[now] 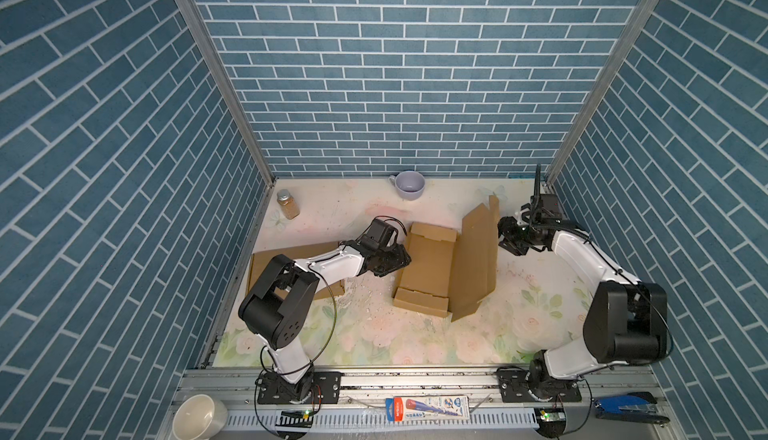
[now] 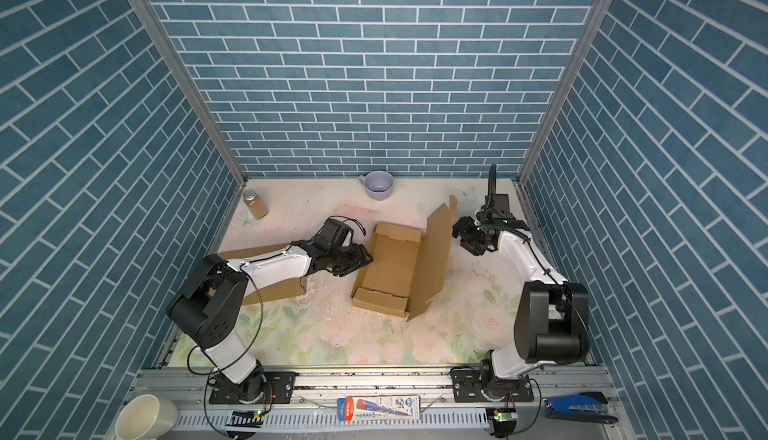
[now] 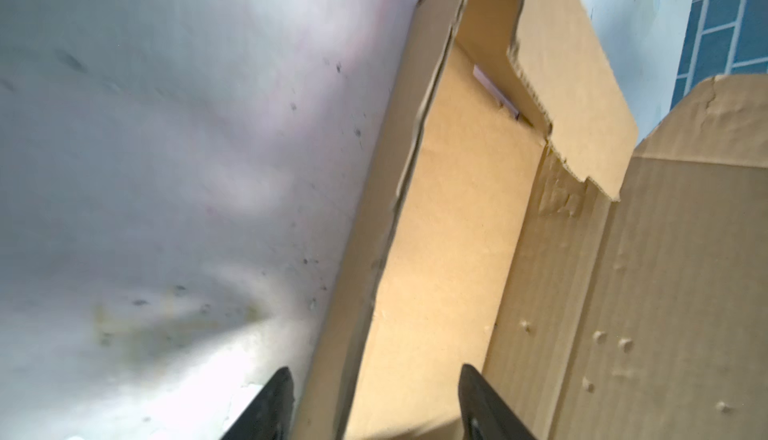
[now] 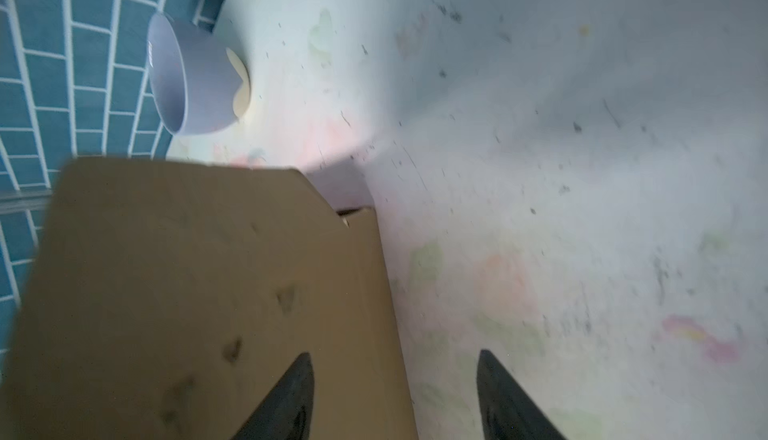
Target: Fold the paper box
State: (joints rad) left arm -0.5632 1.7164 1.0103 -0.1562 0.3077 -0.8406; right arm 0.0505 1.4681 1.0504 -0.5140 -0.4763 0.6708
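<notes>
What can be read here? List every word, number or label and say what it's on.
"HB", as far as it can be made out, sideways on one end of the packet on the front rail.
The rest of the packet's print: too small to read.
Box, jar, purple mug, stapler: no text visible.

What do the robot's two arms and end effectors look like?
The left arm and right arm have white link shells, bulky black joint housings and thin black cables looping alongside. The left end effector and right end effector are black, each with two tapered fingers.
</notes>
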